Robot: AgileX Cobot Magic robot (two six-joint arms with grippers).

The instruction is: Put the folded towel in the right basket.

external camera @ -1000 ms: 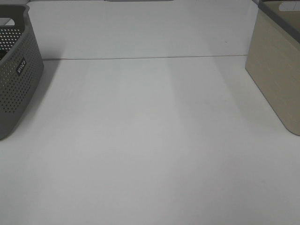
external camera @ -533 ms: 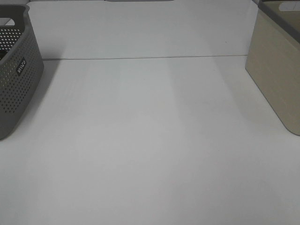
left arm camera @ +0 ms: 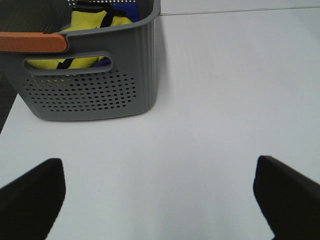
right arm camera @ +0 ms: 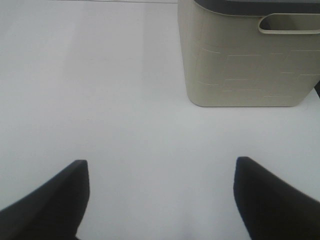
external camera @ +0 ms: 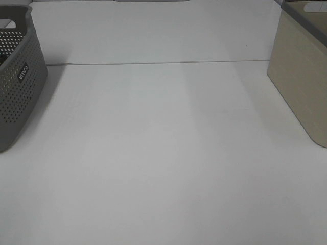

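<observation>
No folded towel lies on the table in any view. The right basket (external camera: 301,76) is beige with a dark rim, at the table's right edge; it also shows in the right wrist view (right arm camera: 247,55). My right gripper (right arm camera: 160,200) is open and empty above bare table, short of that basket. My left gripper (left arm camera: 160,200) is open and empty above bare table, near the grey perforated basket (left arm camera: 95,75). That grey basket holds yellow and blue cloth (left arm camera: 92,22). Neither gripper shows in the exterior view.
The grey basket (external camera: 18,76) stands at the table's left edge. A seam (external camera: 153,63) crosses the white table at the back. An orange handle (left arm camera: 32,41) lies along the grey basket's near rim.
</observation>
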